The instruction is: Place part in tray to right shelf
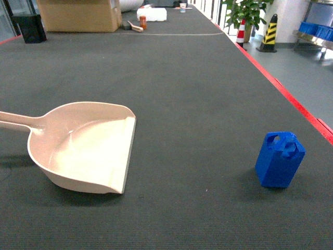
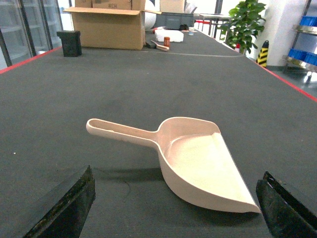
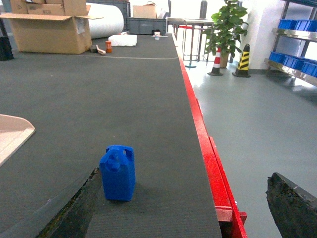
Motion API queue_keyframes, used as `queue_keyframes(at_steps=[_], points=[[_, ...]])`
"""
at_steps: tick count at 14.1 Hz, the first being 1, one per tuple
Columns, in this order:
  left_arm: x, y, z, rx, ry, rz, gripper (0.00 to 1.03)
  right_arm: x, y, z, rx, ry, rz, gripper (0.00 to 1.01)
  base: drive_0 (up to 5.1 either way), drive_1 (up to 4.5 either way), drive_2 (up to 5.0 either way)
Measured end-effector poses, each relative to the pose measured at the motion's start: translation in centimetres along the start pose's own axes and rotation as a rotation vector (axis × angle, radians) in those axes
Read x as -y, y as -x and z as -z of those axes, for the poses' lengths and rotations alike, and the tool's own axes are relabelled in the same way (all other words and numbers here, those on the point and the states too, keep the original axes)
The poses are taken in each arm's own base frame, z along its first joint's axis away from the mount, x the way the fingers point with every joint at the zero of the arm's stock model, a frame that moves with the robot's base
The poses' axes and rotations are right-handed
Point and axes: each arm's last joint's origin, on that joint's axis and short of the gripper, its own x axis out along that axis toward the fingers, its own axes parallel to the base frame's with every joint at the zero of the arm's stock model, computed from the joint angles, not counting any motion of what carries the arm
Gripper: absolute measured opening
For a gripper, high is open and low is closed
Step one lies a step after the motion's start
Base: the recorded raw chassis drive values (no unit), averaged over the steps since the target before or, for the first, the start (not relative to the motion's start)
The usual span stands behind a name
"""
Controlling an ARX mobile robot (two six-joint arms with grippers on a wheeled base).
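A dark grey ribbed worktop (image 1: 171, 78) fills almost the whole head view and runs away toward the top of the frame, edged along its right side by a red strip (image 1: 291, 101). At the upper left of that view a brown cardboard box (image 1: 78, 14) stands on the far end of the worktop, with a white block (image 1: 152, 14) and a small orange bottle (image 1: 142, 22) to its right. The beige tray (image 1: 86, 148) lies flat at the lower left of the head view, its long handle running out past the left edge and its flat open lip facing right; nothing lies in it. The blue part (image 1: 280, 159) stands upright at the lower right, well apart from the tray and near the red strip, its handle hole at the top. In the left wrist view the 2 dark fingers (image 2: 67, 206) of the left claw (image 2: 173, 208) sit in the bottom corners, spread wide and holding nothing, with the tray lying between and beyond them. In the right wrist view the right claw (image 3: 190, 208) is likewise spread wide and holding nothing, and the part stands just beside its left finger (image 3: 74, 210).
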Motion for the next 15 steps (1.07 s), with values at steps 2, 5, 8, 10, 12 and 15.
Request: queue_keyframes(at_steps=[2,5,8,10,12,15], points=[[0.0,0.0,0.0,0.0,0.0,0.0,0.98,0.0,0.0,0.0,0.0,0.0,0.0,0.98,0.0,0.0,0.0],[0.0,0.0,0.0,0.0,0.0,0.0,0.98,0.0,0.0,0.0,0.0,0.0,0.0,0.98,0.0,0.0,0.0],[0.0,0.0,0.0,0.0,0.0,0.0,0.98,0.0,0.0,0.0,0.0,0.0,0.0,0.98,0.0,0.0,0.0],[0.1,0.0,0.3,-0.073,0.012,-0.049,0.98,0.0,0.0,0.0,0.0,0.0,0.0,0.98,0.0,0.0,0.0],[0.3,-0.9,0.5,-0.162,0.076,-0.128,0.98,0.0,0.0,0.0,0.0,0.0,0.0,0.98,0.0,0.0,0.0],[-0.4,-5.0,-0.9,-0.164,0.325,-0.076,0.98,0.0,0.0,0.0,0.0,0.0,0.0,0.98,0.0,0.0,0.0]])
